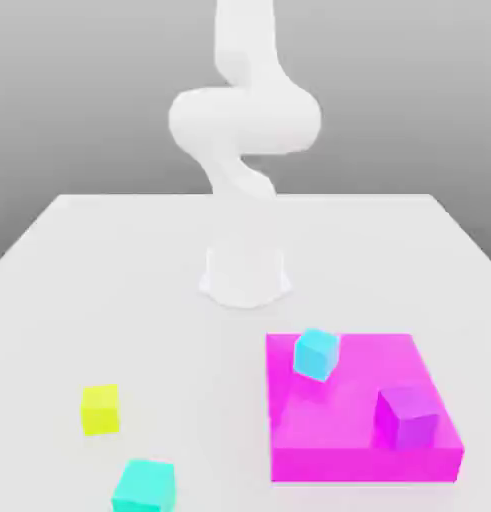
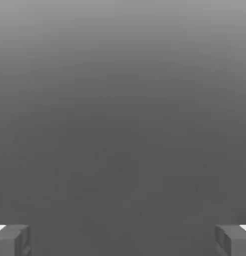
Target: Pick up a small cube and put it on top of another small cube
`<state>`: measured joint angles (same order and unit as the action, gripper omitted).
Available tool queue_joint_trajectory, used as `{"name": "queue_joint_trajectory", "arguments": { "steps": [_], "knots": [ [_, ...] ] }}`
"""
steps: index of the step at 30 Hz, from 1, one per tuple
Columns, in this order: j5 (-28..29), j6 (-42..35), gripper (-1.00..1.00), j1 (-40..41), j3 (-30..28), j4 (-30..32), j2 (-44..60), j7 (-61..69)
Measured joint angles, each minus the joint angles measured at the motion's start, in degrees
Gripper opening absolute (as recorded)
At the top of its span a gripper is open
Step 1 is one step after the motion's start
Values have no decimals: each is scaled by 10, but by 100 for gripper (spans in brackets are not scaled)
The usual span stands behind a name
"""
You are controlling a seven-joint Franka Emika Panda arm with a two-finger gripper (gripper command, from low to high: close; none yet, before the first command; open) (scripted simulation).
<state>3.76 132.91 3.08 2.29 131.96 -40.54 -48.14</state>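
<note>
Counting four cubes: turquoise-green cube, yellow, sky-blue, purple; end effector spread.

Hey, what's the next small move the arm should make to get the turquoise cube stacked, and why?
Probably swing the hand down toward the turquoise-green cube, at the table's front edge near the yellow cube. The gripper is open with nothing between its fingers, and the hand view shows only grey background, so it isn't over any cube yet.
</note>
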Motion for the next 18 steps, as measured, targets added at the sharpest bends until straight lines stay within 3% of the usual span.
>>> {"name": "queue_joint_trajectory", "arguments": {
  "steps": [11, 18],
  "knots": [
    [148, 45, 0, 99, 50, 6, 240, -88],
    [184, 83, 0, 128, 37, 13, 380, -103]
  ]
}}
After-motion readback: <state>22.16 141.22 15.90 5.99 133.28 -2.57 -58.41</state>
